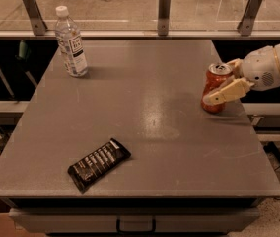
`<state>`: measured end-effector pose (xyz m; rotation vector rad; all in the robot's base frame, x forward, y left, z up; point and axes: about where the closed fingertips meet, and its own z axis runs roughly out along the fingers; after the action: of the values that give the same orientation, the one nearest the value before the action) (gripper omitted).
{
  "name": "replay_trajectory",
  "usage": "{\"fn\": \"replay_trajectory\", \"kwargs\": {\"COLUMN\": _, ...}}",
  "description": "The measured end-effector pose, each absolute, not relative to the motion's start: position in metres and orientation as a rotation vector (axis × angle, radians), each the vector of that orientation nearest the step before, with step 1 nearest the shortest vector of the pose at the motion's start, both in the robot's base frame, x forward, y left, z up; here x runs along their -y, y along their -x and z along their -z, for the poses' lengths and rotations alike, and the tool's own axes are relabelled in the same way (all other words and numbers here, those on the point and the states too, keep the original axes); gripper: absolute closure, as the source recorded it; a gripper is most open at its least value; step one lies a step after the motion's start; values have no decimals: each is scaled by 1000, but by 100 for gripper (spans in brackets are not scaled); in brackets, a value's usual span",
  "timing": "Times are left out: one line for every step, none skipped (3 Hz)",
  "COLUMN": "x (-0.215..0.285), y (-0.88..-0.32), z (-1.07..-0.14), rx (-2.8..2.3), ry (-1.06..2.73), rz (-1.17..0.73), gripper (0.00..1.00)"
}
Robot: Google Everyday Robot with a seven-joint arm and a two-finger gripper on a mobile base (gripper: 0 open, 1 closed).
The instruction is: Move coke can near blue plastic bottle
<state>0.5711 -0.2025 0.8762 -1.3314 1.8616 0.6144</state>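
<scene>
The coke can (214, 79), red with a silver top, stands near the right edge of the grey table (145, 132). My gripper (219, 83) reaches in from the right with its cream fingers (228, 90) on either side of the can: one crosses its front, the other is behind its top. The jaws look open around the can. The blue plastic bottle (71, 42), clear with a white cap and white label, stands upright at the table's far left corner, well away from the can.
A black snack bar wrapper (99, 164) lies near the front left of the table. A rail with metal posts (164, 11) runs behind the far edge. The right table edge is just beyond the can.
</scene>
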Motion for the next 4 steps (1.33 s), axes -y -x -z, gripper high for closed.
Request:
{"fn": "replay_trajectory", "kwargs": {"x": 191, "y": -571, "z": -888, "rx": -1823, "ry": 1291, "rz": -699, "gripper": 64}}
{"fn": "replay_trajectory", "kwargs": {"x": 198, "y": -578, "z": -923, "rx": -1761, "ry": 1247, "rz": -675, "gripper": 88}}
{"fn": "replay_trajectory", "kwargs": {"x": 197, "y": -580, "z": -927, "rx": -1751, "ry": 1245, "rz": -672, "gripper": 100}}
{"fn": "replay_trajectory", "kwargs": {"x": 197, "y": -580, "z": -927, "rx": -1751, "ry": 1245, "rz": -672, "gripper": 100}}
